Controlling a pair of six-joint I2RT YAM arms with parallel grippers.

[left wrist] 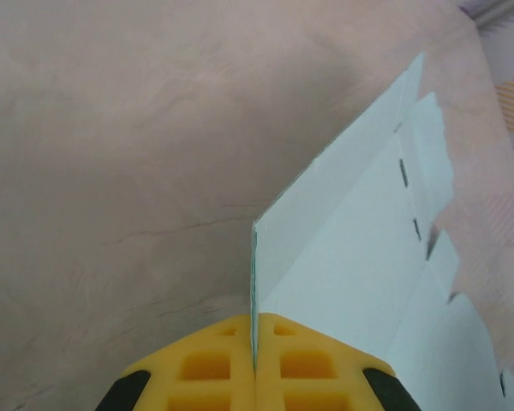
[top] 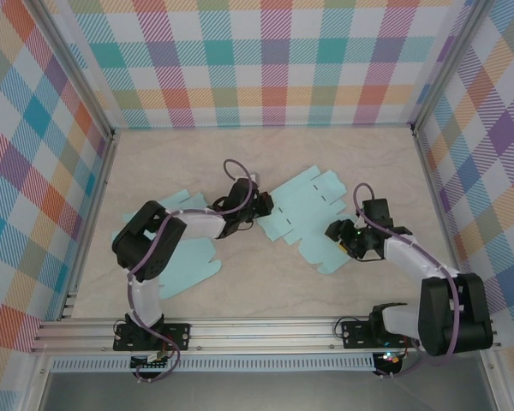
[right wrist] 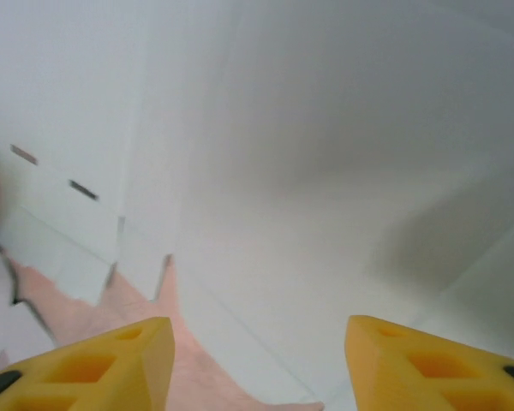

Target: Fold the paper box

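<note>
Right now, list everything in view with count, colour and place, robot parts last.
Paper box sheet: one, pale teal, mid-table, mostly flat, left edge pinched.
Second paper sheet: one, pale teal, flat on the left, partly under the left arm.
Table: one, beige marbled, under everything.
Walls: three, multicoloured check, around the table.
Rail: one, silver, along the near edge.
Left gripper: one, yellow fingers, shut on the box sheet's edge.
Right gripper: one, yellow fingers, open over the box sheet's right part.

Paper box (top: 304,205) is pale turquoise, fingers (left wrist: 167,366) yellow, table (top: 240,287) beige, walls (top: 265,60) plaid
</note>
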